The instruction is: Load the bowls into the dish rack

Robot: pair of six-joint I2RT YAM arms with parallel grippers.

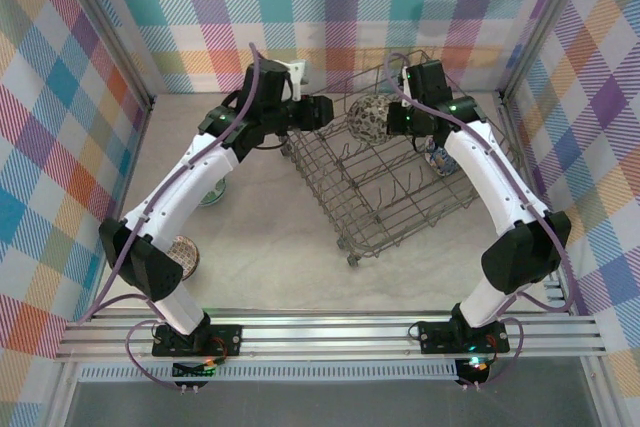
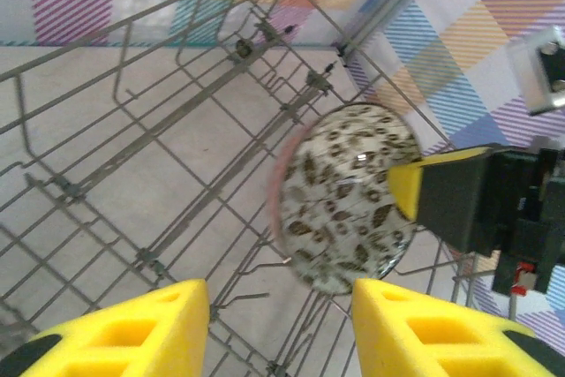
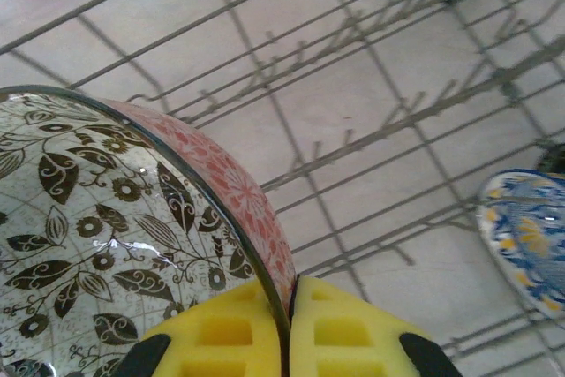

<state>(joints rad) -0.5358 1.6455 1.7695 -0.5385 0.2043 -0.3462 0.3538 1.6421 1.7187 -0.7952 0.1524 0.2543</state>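
My right gripper (image 3: 290, 324) is shut on the rim of a bowl (image 3: 88, 245) that has brown leaves on white inside and a red-orange outside. It holds this bowl (image 1: 368, 119) on edge over the far left part of the dish rack (image 1: 320, 197). In the left wrist view the bowl (image 2: 349, 196) hangs above the rack's wires (image 2: 150, 121), with a right fingertip (image 2: 404, 187) on its rim. My left gripper (image 2: 281, 324) stands open just short of the bowl, with nothing between its fingers (image 2: 132, 333).
A blue-white bowl (image 3: 525, 236) lies by the rack's right side (image 1: 440, 157), under my right arm; I cannot tell if it is inside. A green bowl (image 1: 212, 194) and a tan-brown bowl (image 1: 186, 255) sit on the table at the left, partly under my left arm.
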